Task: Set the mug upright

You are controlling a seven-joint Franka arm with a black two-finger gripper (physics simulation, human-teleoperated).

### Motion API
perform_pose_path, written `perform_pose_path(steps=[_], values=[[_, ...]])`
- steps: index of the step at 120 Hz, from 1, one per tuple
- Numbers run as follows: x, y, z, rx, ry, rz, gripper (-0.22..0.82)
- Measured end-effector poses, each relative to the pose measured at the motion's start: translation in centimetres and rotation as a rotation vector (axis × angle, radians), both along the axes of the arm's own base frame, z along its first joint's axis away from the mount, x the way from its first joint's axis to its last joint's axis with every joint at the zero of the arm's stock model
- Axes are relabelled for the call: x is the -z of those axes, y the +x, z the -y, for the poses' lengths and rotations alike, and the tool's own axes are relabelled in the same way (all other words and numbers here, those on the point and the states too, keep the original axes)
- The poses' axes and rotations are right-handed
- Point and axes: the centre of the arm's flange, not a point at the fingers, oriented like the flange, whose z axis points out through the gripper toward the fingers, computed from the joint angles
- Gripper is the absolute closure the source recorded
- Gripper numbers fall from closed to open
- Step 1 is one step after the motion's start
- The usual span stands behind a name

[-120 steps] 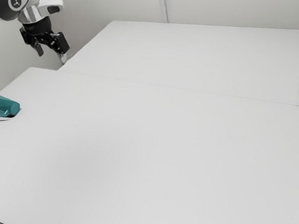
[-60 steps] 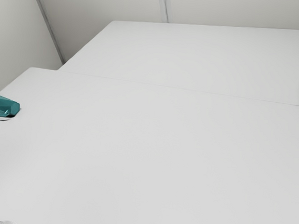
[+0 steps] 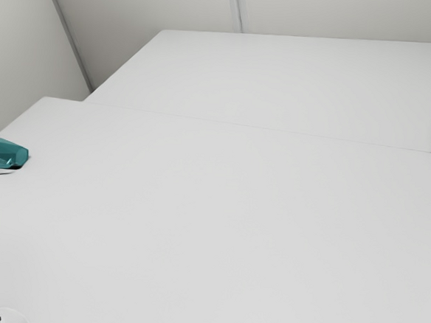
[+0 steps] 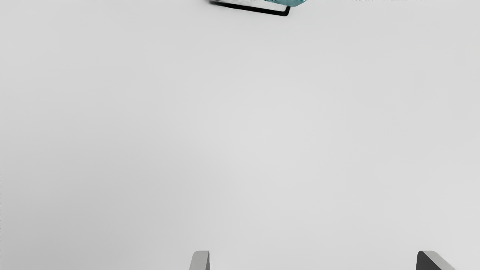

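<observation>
A teal mug (image 3: pixel 6 154) lies on its side near the white table's edge, at the exterior view's far left. In the wrist view, a bit of the teal mug (image 4: pixel 294 3) shows at the picture's edge with a thin black band beside it. My gripper (image 4: pixel 313 259) is open, its two fingertips wide apart with bare table surface between them. The mug is well away from the fingertips, and neither touches it. Most of the mug is cut off in the wrist view.
The white tabletop (image 3: pixel 218 228) stretches across the exterior view, with a second white surface (image 3: pixel 280 85) behind it. A rounded white piece (image 3: pixel 5 317), seemingly part of the arm, pokes in at the bottom left corner.
The arm and gripper have left the exterior view's upper left. A white rounded piece has come farther in at the bottom left. The mug lies where it was.
</observation>
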Motion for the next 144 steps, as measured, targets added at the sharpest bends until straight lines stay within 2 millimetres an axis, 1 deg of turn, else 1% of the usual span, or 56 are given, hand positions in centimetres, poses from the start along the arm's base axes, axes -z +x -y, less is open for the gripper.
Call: perform_pose_path(steps=[15, 30, 36, 56, 68, 77, 88, 104, 120, 144], values=[[1.6, 0.6, -2.8, 0.066, 0.037, 0.042, 0.00], [3.3, 1.9, -4.3, 0.125, 0.089, 0.076, 0.00], [3.8, 2.6, -4.9, 0.144, 0.116, 0.097, 0.00], [5.5, 6.4, -6.8, 0.203, 0.198, 0.195, 0.00], [6.5, 8.9, -6.8, 0.230, 0.219, 0.270, 0.00], [7.0, 10.2, -6.8, 0.237, 0.234, 0.321, 0.00], [8.4, 11.7, -6.5, 0.243, 0.232, 0.372, 0.00], [10.3, 12.3, -6.5, 0.226, 0.218, 0.427, 0.00], [10.7, 12.7, -6.9, 0.216, 0.225, 0.475, 0.00], [12.5, 13.2, -7.2, 0.209, 0.220, 0.519, 0.00]])
